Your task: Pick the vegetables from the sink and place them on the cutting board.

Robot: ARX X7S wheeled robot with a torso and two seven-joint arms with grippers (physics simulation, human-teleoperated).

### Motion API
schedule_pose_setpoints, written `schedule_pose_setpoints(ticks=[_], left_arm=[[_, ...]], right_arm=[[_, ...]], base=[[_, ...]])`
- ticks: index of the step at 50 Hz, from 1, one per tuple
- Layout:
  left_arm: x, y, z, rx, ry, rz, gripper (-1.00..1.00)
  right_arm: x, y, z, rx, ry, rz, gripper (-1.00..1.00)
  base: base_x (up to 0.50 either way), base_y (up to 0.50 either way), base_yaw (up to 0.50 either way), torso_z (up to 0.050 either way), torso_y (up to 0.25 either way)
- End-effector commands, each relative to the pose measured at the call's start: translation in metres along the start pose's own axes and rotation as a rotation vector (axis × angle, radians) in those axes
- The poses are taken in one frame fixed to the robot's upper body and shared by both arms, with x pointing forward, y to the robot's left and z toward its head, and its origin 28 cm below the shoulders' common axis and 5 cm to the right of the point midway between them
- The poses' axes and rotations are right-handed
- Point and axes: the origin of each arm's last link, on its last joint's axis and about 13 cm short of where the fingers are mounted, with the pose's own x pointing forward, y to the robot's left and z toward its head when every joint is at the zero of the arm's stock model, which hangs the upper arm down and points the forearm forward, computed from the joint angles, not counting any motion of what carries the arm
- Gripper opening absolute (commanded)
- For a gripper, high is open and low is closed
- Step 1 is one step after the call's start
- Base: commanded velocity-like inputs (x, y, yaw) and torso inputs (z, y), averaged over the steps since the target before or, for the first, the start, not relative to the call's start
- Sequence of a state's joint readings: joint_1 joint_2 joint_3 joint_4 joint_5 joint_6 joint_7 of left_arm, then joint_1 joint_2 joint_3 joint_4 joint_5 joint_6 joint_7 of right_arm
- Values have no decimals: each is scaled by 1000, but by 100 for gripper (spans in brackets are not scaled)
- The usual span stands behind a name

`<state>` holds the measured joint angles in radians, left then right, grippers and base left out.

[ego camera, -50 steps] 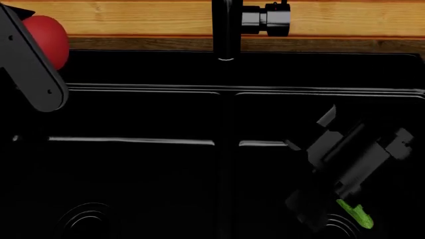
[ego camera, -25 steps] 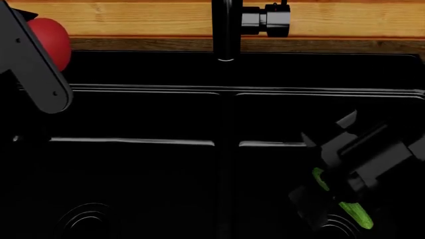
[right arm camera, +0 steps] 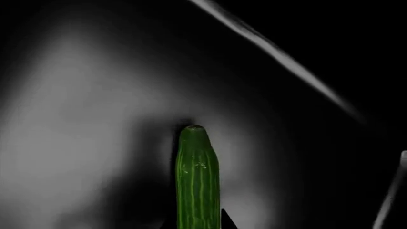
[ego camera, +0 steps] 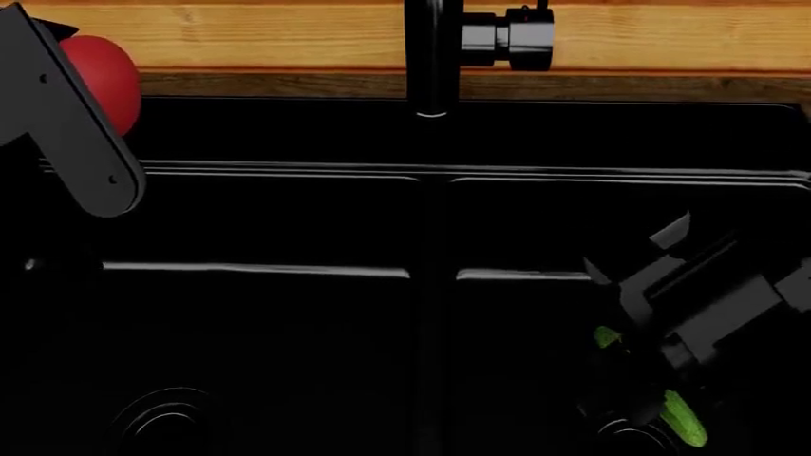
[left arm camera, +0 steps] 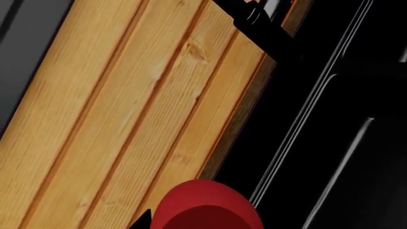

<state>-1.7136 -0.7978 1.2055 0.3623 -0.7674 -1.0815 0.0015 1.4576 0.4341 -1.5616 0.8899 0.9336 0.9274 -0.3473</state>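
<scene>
Big glossy black sink (ego camera: 431, 285) fills the view, light wood countertop (ego camera: 254, 33) behind it. Red tomato (ego camera: 108, 76) is up by the left gripper (left arm camera: 143, 224), can't tell its grip. Right gripper (ego camera: 640, 385) is clamped on the slender bumpy green cucumber (right arm camera: 197, 179) over the right basin.

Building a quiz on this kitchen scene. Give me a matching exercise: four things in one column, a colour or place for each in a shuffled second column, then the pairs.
Things:
1. tomato
2. cucumber
3. faucet
4. countertop

Descriptions:
A. light wood planks behind the sink
B. green, low in the right basin by the right gripper
C. dark, at the middle of the sink's back edge
D. red, at the far left beside the left arm

Pairs: 1-D, 2-B, 3-C, 4-A
</scene>
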Motion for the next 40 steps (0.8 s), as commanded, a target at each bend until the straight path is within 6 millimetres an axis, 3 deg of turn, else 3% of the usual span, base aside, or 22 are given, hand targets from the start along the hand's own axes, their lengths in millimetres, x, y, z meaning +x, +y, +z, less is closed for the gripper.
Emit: schedule_pose_setpoints(ticks=[1, 9, 16, 20, 40], left_arm=[[-2, 3, 3, -14, -18, 41, -100], [-6, 10, 15, -150, -119, 86, -100], [-5, 7, 9, -129, -138, 84, -100], [-4, 6, 11, -122, -154, 86, -100], [-6, 3, -1, -148, -173, 144, -100]], right_arm=[[-9, -3, 1, -11, 4, 34, -100], [-54, -13, 12, -54, -86, -30, -100], [-91, -19, 16, -69, -171, -62, -100], [-123, -23, 23, -136, -235, -78, -100], [-184, -27, 13, -218, -321, -140, -100]], base=[[0, 0, 0, 0, 0], [0, 0, 0, 0, 0], [0, 0, 0, 0, 0], [0, 0, 0, 0, 0], [-5, 0, 0, 0, 238]])
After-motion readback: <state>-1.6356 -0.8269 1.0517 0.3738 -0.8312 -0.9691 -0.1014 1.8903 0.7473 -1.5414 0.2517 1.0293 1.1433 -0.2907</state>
